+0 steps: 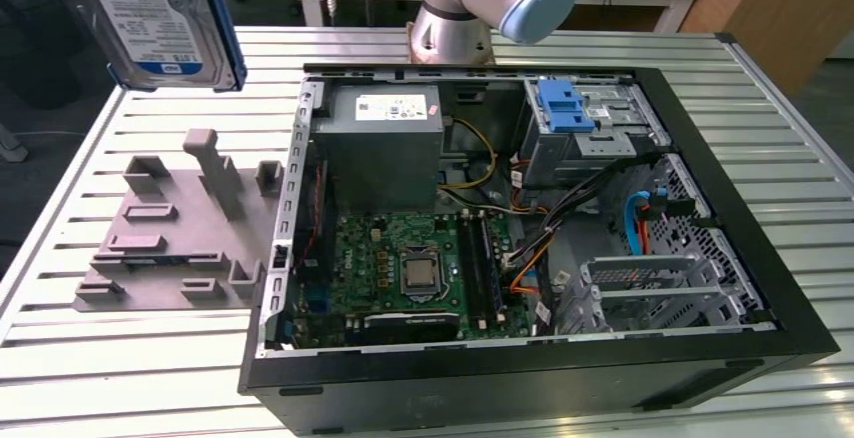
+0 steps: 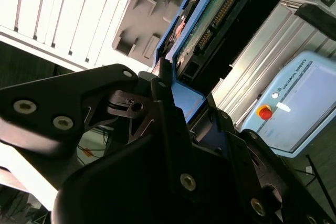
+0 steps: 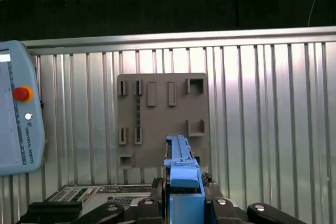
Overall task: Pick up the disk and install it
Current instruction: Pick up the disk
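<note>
Exterior view: the disk point(image 1: 160, 20) hangs high over the gray holder point(image 1: 160, 248). In the second wrist view we see the gripper point(image 2: 186, 92), jaws clenched on its blue carrier point(image 2: 181, 22). Pickup done, we judge; installing demands alignment with the drive cage point(image 1: 587, 128).

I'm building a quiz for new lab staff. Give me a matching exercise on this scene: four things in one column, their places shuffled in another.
Things:
1. the disk
2. gray holder plate
3. blue latch bracket
4. power supply box

Places:
A. atop the drive cage
B. held aloft in the end effector
C. inside the computer case, beside the motherboard
D. flat on the table, outside the case

Pairs: 1-B, 2-D, 3-A, 4-C
</note>
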